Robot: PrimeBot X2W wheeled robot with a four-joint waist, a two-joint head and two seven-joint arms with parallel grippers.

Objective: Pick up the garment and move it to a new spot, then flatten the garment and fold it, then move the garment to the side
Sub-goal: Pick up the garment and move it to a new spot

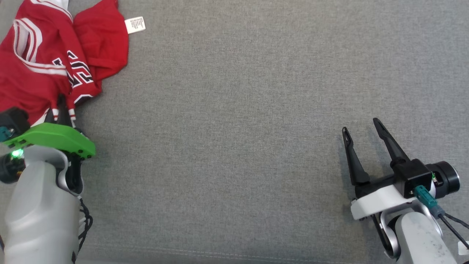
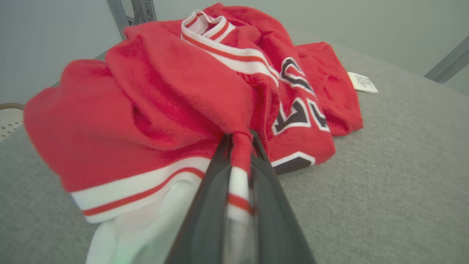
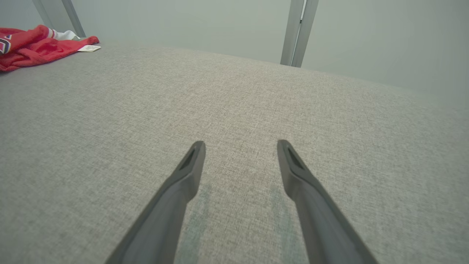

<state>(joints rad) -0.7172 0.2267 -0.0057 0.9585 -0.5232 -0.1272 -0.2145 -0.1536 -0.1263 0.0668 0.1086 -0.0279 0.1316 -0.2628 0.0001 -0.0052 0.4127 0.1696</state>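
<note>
Bright, even, diffuse light from overhead; no glare, no hard highlights. Faint soft shadows on grey woven fabric surface (image 3: 234,110) under right gripper's long dark fingers (image 3: 188,172). Head view sharp, slightly smeared around green plastic wrist cover (image 1: 55,137). Left wrist view soft: crumpled red jersey with white-and-red striped trim (image 2: 146,110) blurred at near hem, left gripper's long dark fingers (image 2: 209,205) out of focus. Wide-angle bowing toward wrist-view edges.
</note>
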